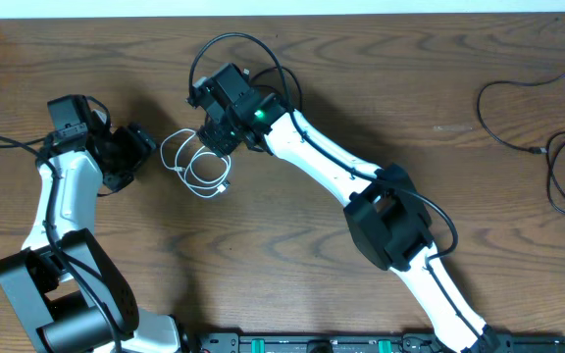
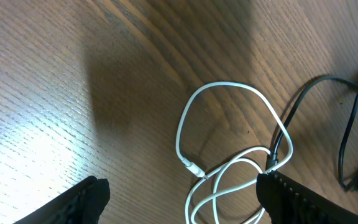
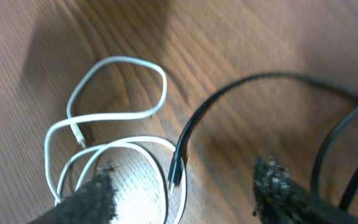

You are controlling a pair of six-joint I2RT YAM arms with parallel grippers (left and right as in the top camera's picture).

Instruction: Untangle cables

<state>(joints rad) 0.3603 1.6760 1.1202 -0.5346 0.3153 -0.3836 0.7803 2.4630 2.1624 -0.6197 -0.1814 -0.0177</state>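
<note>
The white cable (image 1: 200, 165) lies in loose loops on the wooden table between my two grippers. It also shows in the left wrist view (image 2: 229, 87) and the right wrist view (image 3: 120, 62). A thin black cable (image 3: 229, 90) runs in from the right, and its plug end (image 3: 174, 177) rests across a white loop. The same black cable shows in the left wrist view (image 2: 291, 118). Two more black cables (image 1: 503, 132) (image 1: 562, 181) lie at the far right. My left gripper (image 1: 145, 149) (image 2: 191, 205) is open just left of the white loops. My right gripper (image 1: 219, 142) (image 3: 182, 199) is open above the plug.
A thin black wire loop (image 1: 238, 39) arcs behind the right wrist; I cannot tell if it is the black cable. The right arm (image 1: 341, 167) crosses the table's middle diagonally. The left arm (image 1: 62, 196) stands at the left edge.
</note>
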